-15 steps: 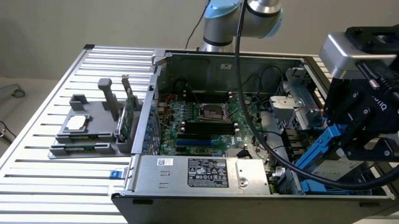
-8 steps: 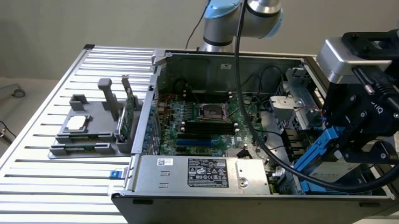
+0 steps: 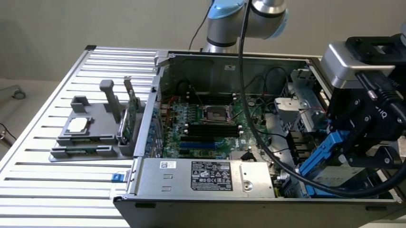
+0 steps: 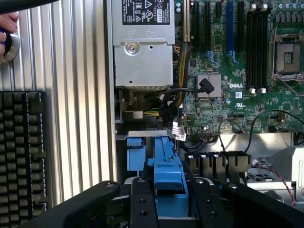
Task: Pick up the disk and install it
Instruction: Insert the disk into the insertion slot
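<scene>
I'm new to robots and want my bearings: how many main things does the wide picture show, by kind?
open computer case: 1
grey parts tray: 1
gripper: 1
disk with blue frame, held by it: 1
Total: 4

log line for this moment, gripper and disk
gripper: shut on disk | disk: tilted, lower end inside the computer case, at the exterior view's right | installed: not yet
</scene>
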Robot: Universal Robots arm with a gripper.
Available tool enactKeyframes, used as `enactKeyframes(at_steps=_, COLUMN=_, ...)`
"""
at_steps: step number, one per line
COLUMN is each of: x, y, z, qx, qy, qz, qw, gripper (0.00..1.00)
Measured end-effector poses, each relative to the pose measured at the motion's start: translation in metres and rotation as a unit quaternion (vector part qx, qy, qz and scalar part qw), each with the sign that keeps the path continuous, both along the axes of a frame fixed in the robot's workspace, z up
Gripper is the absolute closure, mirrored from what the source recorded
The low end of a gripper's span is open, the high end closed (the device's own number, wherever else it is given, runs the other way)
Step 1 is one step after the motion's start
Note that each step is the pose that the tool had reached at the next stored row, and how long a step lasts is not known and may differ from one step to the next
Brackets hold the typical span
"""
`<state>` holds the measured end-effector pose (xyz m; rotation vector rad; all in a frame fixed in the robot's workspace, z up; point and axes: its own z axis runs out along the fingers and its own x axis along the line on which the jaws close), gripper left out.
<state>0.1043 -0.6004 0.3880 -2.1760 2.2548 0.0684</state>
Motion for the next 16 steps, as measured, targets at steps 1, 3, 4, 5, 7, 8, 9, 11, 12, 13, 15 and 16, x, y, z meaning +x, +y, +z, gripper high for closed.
enactKeyframes(at_steps=1, x=0.0000, y=0.0000, z=-0.0004, qx=0.0000, qy=0.0000, qz=0.000, qw=1.0000, gripper=0.67)
enactKeyframes(at_steps=3, x=0.0000, y=-0.0001, z=-0.0011, qx=-0.0001, qy=0.0001, qz=0.000, qw=1.0000, gripper=0.67)
enactKeyframes(at_steps=4, x=-0.0001, y=-0.0001, z=-0.0015, qx=-0.0001, qy=0.0001, qz=0.000, qw=1.0000, gripper=0.66)
enactKeyframes(at_steps=5, x=0.0000, y=-0.0001, z=-0.0019, qx=0.0000, qy=0.0000, qz=0.000, qw=1.0000, gripper=0.60)
enactKeyframes(at_steps=7, x=0.0000, y=-0.0001, z=-0.0024, qx=-0.0002, qy=0.0000, qz=0.000, qw=1.0000, gripper=0.54)
enactKeyframes(at_steps=8, x=0.0000, y=-0.0001, z=-0.0028, qx=-0.0001, qy=0.0000, qz=0.000, qw=1.0000, gripper=0.54)
enactKeyframes(at_steps=9, x=0.0000, y=-0.0001, z=-0.0031, qx=0.0000, qy=0.0000, qz=0.000, qw=1.0000, gripper=0.42)
enactKeyframes(at_steps=11, x=0.0000, y=-0.0002, z=-0.0036, qx=-0.0001, qy=0.0000, qz=0.000, qw=1.0000, gripper=0.36)
enactKeyframes(at_steps=12, x=0.0000, y=-0.0002, z=-0.0039, qx=0.0000, qy=0.0000, qz=0.000, qw=1.0000, gripper=0.36)
enactKeyframes(at_steps=13, x=0.0000, y=-0.0002, z=-0.0041, qx=-0.0001, qy=0.0000, qz=0.000, qw=1.0000, gripper=0.36)
enactKeyframes(at_steps=15, x=0.0000, y=-0.0002, z=-0.0047, qx=0.0000, qy=0.0000, qz=0.000, qw=1.0000, gripper=0.30)
enactKeyframes(at_steps=16, x=0.0000, y=-0.0002, z=-0.0047, qx=-0.0001, qy=0.0000, qz=0.000, qw=1.0000, gripper=0.30)
